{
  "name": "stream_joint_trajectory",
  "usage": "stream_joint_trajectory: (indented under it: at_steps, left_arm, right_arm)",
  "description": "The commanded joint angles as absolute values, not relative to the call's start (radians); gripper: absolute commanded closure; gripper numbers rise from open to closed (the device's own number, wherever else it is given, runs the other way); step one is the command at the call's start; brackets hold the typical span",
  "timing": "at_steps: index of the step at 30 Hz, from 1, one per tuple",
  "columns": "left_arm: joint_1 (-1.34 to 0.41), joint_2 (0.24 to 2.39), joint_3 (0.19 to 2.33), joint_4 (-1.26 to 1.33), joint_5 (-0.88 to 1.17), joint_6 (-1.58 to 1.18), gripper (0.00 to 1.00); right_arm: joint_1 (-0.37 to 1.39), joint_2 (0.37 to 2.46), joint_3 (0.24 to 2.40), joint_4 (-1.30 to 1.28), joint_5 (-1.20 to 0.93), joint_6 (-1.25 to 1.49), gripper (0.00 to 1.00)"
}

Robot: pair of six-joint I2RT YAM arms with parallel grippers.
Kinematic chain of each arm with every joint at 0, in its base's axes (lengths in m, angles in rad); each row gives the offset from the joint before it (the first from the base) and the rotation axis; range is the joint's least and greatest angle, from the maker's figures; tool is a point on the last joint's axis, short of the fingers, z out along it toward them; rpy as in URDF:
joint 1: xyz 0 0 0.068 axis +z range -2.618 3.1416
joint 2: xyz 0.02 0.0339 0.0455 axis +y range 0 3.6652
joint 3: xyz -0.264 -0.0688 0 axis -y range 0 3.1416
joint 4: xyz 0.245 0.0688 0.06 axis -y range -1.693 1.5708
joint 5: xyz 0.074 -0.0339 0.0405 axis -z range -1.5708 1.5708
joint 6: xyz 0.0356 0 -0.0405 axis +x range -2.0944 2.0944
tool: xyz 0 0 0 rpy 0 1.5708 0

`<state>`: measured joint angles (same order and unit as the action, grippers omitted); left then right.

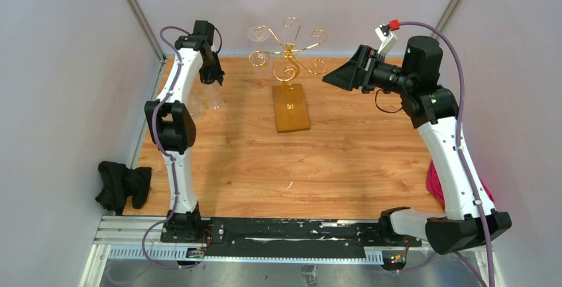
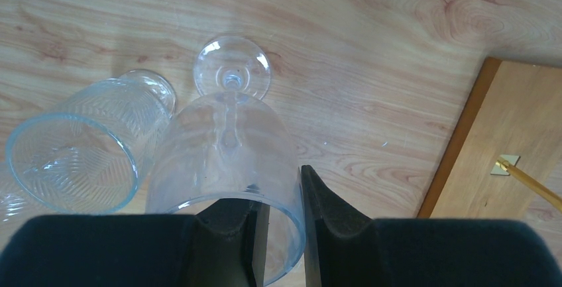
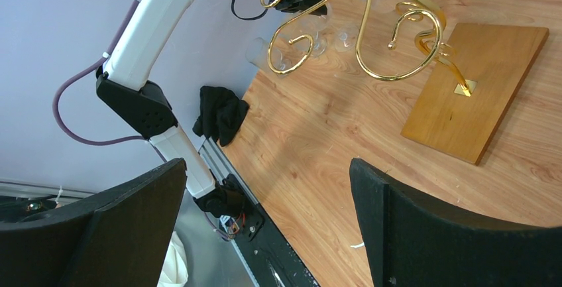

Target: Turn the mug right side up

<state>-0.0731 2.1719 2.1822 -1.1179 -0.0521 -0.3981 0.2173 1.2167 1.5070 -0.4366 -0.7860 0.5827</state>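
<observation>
Layout, left to right: black crumpled cloth (image 1: 122, 184) off the near-left edge of the wooden counter (image 1: 344, 161); left arm reaching to the far-left corner, elbow raised, wrist turned steeply down; left gripper (image 2: 285, 209) pinching the rim wall of the clear stemmed glass cup (image 2: 225, 148), one finger (image 2: 321, 214) outside the bowl, the other inside; jaws narrow, glass between the pads. Cup hangs directly below that gripper at the far left of the counter; long axis runs from the rim at the fingers down to the round foot (image 2: 232, 71) nearest the wood, so mouth is up, axis somewhat tilted; whether the foot touches the counter, cannot tell. Clear ribbed glass tumbler (image 2: 73, 151) just beside the cup on its left. Centre, far side: gold curled wire stand (image 1: 288, 52) on oblong wooden base (image 1: 290, 107). Right arm folded high, well apart from the cup; right gripper (image 3: 265, 174) spread wide, holding nothing, aimed across towards the stand. Judgement: left arm alone owns the move; what is left is to bring the axis plumb, seat the foot flat, then release; thin rim pinch may slip or swing.
</observation>
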Motion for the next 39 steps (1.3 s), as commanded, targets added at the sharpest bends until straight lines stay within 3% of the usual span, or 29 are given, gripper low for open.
stream_joint_trajectory:
  at_steps: [1, 15, 22, 39]
  left_arm:
    - [-0.066, 2.138, 2.15, -1.122, -0.055, -0.379, 0.82]
    - [-0.065, 1.999, 2.155, -1.124, -0.112, -0.365, 0.69]
    - [-0.066, 2.025, 2.129, -1.121, -0.075, -0.375, 0.81]
    - [-0.066, 1.966, 2.109, -1.123, -0.079, -0.375, 0.79]
  right_arm:
    - [0.203, 1.208, 1.496, -0.411, -0.82, 0.595, 0.02]
    - [0.204, 1.214, 1.5, -0.387, -0.843, 0.62, 0.01]
    - [0.204, 1.212, 1.497, -0.382, -0.845, 0.627, 0.01]
    - [0.204, 1.204, 1.474, -0.368, -0.854, 0.636, 0.01]
